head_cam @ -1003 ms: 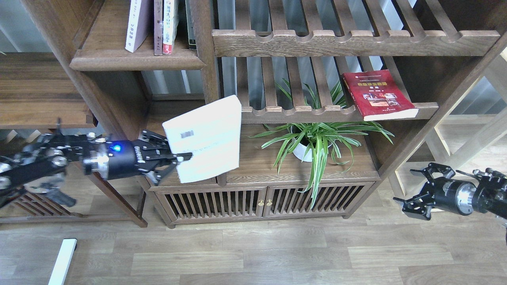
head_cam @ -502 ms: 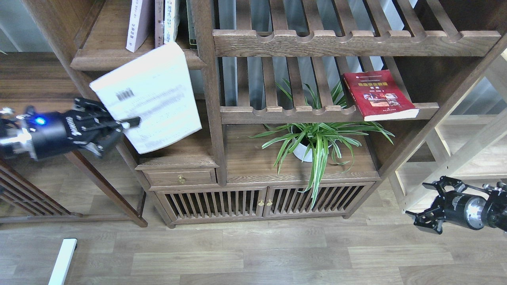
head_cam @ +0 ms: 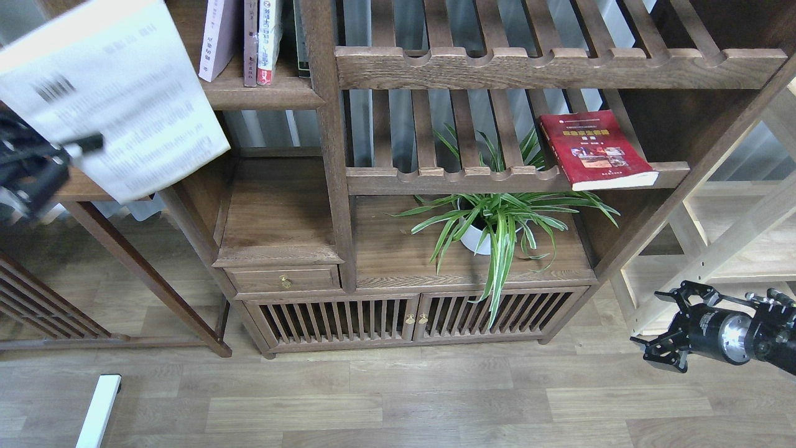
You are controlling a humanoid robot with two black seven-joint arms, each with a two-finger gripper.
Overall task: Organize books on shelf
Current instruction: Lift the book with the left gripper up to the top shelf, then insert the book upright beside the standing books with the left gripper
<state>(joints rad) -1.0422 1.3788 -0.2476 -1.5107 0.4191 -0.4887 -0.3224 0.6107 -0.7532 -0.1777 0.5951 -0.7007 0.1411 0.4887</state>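
The bookcase [head_cam: 329, 186] fills the view, with a dark solid shelf [head_cam: 261, 93] at upper left bearing a few upright spines [head_cam: 249, 37]. A white book [head_cam: 118, 99] hangs in the air at far left, level with that shelf, tilted, clamped at its lower left edge by the left gripper [head_cam: 68, 152]. It looks light and floppy; holding nearer the spine should stop it sagging. A red book [head_cam: 594, 148] lies flat on a slatted rack [head_cam: 448, 177] above a potted plant [head_cam: 491, 221]. The right gripper [head_cam: 659, 339] hangs empty with fingers spread, low right.
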